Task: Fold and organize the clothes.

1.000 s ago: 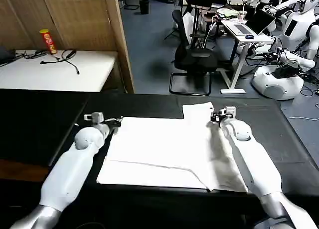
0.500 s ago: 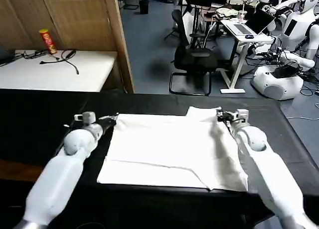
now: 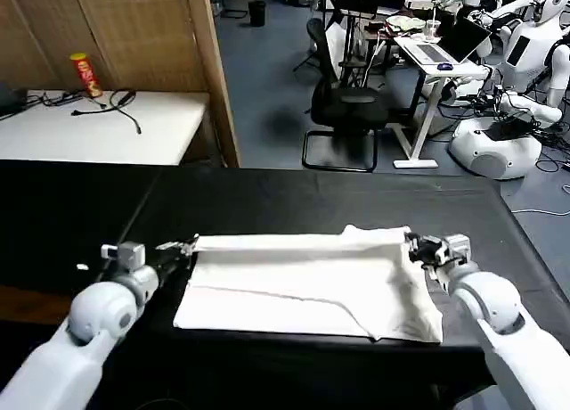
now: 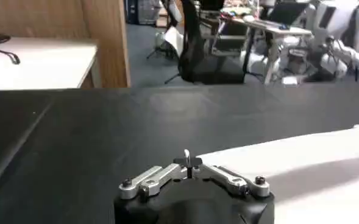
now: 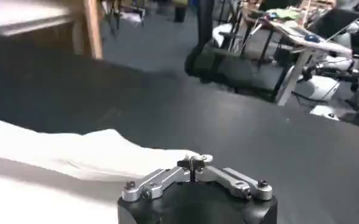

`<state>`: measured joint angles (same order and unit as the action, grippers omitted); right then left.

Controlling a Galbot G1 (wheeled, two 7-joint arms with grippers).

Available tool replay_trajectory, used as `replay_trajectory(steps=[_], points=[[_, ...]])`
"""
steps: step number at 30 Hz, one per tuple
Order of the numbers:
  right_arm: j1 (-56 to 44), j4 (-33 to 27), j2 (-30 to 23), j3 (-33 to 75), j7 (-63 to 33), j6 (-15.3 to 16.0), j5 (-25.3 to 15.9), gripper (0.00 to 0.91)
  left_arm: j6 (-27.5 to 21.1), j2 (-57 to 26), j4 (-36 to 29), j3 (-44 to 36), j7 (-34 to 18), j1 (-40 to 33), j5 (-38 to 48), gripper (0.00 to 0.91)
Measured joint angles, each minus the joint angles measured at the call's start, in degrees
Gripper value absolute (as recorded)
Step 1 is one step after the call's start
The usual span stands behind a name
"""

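Lying mid black table cover (image 3: pixel 267 192), white T-shirt (image 3: pixel 303 281) is part-folded, its far edge doubled toward robot; bare cover open at 12, 9 and 3 o'clock. L gripper (image 3: pixel 183 247) pinched closed on shirt's far-left corner at 9 o'clock. R gripper (image 3: pixel 417 246) pinched closed on far-right corner at 3 o'clock. Near hem flat at 6 o'clock, close to table edge.

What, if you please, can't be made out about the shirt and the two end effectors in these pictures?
- T-shirt print: head view shows plain white cloth; any print is folded under.
- Left end effector grip on the cloth: its own body blocks the contact in the left wrist view.
- Right end effector: likewise, right wrist view.
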<state>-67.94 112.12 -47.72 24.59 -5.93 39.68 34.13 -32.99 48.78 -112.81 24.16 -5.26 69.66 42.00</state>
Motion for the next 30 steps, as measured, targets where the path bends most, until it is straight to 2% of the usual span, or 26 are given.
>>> replay_trajectory(steps=[17, 18, 19, 24, 30], points=[[-11.62, 7.06, 0.09, 6.33, -0.89, 2.51, 0.35, 0.0, -0.49, 0.13, -4.2, 2.94, 0.16, 8.99, -3.1, 0.0], [-12.25, 7.35, -0.05, 6.58, -0.85, 2.51, 0.44, 0.263, -0.86, 0.24, -4.52, 2.93, 0.2, 9.45, -3.5, 0.878], [-12.83, 7.62, -0.22, 6.86, -0.82, 2.52, 0.59, 0.878, -1.16, 0.5, -4.79, 2.94, 0.17, 9.94, -4.31, 0.878], [-14.92, 9.53, -1.15, 9.07, -0.7, 1.93, 3.1, 0.878, -1.85, 1.61, -6.47, 3.7, -0.19, 12.23, -5.78, 0.878], [-13.05, 9.17, -2.1, 11.61, -0.96, -2.47, 5.38, 0.878, -2.03, 3.1, -8.48, 5.89, -0.43, 12.06, -4.9, 0.878]])
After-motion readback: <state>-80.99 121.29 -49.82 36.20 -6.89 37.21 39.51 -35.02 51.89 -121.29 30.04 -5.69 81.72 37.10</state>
